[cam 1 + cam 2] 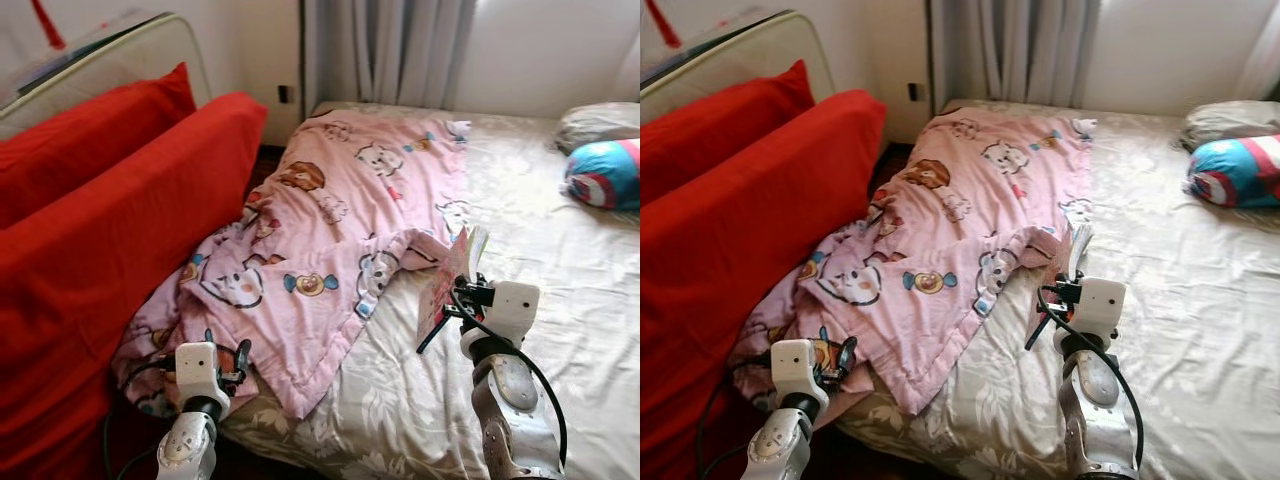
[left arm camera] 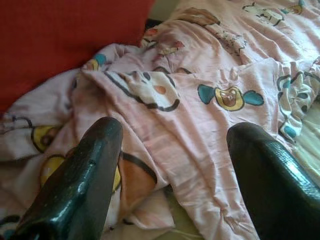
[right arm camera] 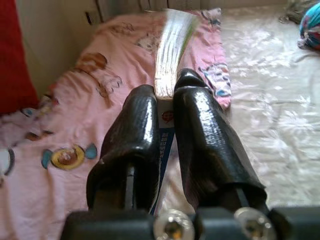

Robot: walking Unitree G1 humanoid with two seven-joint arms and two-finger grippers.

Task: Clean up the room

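Pinching a thin book [image 1: 447,283], right pincer [image 3: 166,100] — left pincer [image 2: 170,165] spread over blanket [image 1: 330,230].

I am looking into a bedroom in a home. A wide bed [image 1: 560,300] with a pale floral sheet takes up most of my view, and a rumpled pink cartoon-print quilt [image 1: 330,230] lies across its left side. Pillows [image 1: 605,170] sit at the far right. A red sofa [image 1: 110,220] stands just beside the bed, and grey curtains [image 1: 390,50] hang against the far wall.
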